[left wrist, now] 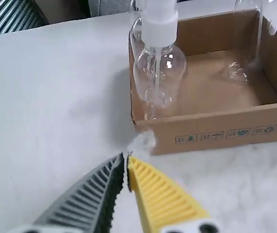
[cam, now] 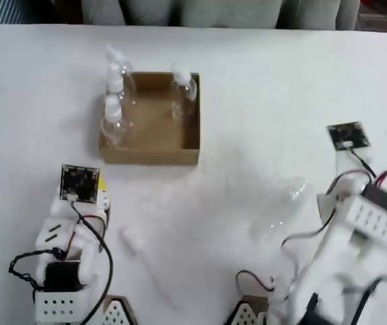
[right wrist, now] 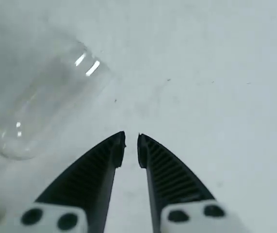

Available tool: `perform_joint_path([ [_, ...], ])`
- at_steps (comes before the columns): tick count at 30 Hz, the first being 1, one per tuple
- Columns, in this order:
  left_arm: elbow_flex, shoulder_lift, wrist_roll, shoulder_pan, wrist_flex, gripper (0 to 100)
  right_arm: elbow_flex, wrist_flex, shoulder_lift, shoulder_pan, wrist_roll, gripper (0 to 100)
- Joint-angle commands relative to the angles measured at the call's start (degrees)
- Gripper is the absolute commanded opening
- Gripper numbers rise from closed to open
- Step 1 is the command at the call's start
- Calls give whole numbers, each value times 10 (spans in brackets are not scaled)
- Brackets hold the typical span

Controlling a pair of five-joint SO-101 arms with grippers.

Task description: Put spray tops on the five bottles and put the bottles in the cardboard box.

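The clear plastic bottle (right wrist: 51,102) lies on its side on the white worktop (cam: 281,81). It is well apart from the brown cardboard box (cam: 149,157) and just ahead of the right tool (right wrist: 131,143), off to one side. That tool's black halves are almost together, with only a slit between them, and hold nothing.

To my eye this bottle is the job in hand. The tool should spread wide first and come square across the body rather than the rounded end. It should then close gently, since a smooth round bottle may roll or squirt away. I cannot tell whether its neck already carries a top.

The left tool (left wrist: 126,162), its grey and yellow halves together and empty, sits near the box's front corner. Four clear bottles with white spray tops (cam: 114,112) stand inside the box, three along one side wall and one in a far corner. That leaves the middle free for setting the next one down.
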Motion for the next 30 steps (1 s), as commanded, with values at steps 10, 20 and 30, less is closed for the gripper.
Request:
perform_joint_path([
  [10, -1, -5, -7, -15, -4, 20, 52, -15, 70, -157, 14, 16],
  [20, -1, -5, -7, -15, -4, 20, 126, -111, 30, -288, -88, 16],
  [30, -1, -5, -7, -15, -4, 20, 125, -175, 30, -365, -95, 19],
])
